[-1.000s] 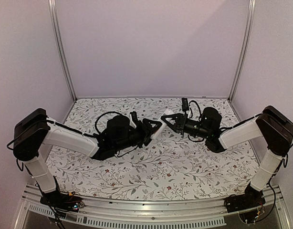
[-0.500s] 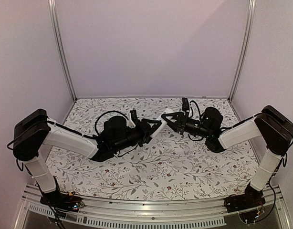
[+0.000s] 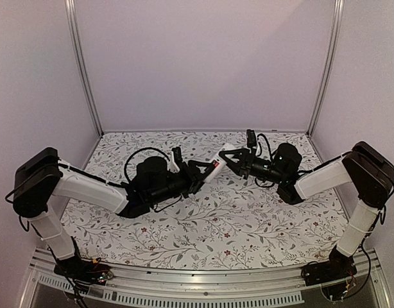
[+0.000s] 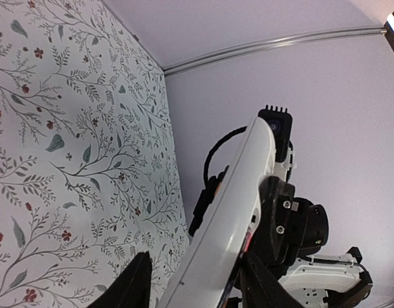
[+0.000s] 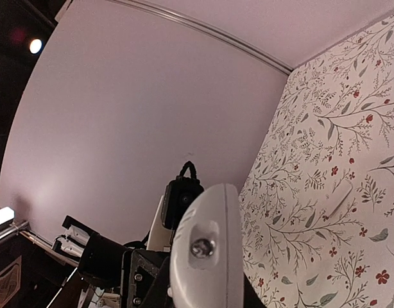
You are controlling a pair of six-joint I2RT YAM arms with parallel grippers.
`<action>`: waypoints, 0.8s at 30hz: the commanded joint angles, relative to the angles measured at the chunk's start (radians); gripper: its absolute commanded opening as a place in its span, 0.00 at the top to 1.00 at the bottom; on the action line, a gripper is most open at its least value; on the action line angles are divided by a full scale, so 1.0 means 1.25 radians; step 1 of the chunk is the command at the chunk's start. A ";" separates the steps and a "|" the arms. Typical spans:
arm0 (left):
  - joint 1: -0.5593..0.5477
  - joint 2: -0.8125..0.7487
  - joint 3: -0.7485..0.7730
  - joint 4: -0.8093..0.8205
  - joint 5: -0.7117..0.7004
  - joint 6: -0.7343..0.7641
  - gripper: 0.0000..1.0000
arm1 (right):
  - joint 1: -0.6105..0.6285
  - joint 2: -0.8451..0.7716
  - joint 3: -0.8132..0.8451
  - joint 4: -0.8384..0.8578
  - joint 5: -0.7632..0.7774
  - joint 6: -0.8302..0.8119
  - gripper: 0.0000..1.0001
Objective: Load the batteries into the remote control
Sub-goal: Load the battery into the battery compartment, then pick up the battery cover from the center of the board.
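Left tool (image 3: 205, 172) — clasping remote (image 3: 214, 167), right tool (image 3: 228, 159) opposite

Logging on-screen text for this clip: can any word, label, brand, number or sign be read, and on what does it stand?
None can be read in any view. The small white oblong plastic remote shows no readable lettering; the floral table cover carries a pattern, no writing.
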 commanded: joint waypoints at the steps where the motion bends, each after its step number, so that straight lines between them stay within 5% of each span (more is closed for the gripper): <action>1: 0.009 -0.005 -0.030 -0.085 -0.013 0.023 0.55 | -0.006 -0.001 0.014 0.079 0.003 0.017 1.00; 4: 0.009 -0.015 -0.025 -0.109 -0.013 0.047 0.53 | -0.007 -0.001 0.019 0.074 0.000 0.019 1.00; 8: 0.009 -0.069 0.003 -0.216 -0.037 0.144 0.26 | -0.013 -0.006 0.019 0.051 -0.007 0.014 1.00; 14: 0.013 -0.160 0.050 -0.373 -0.060 0.335 0.07 | -0.037 -0.026 0.009 -0.023 -0.030 -0.023 1.00; 24: 0.105 -0.242 0.141 -0.767 -0.114 0.653 0.02 | -0.054 -0.056 -0.005 -0.225 -0.081 -0.129 1.00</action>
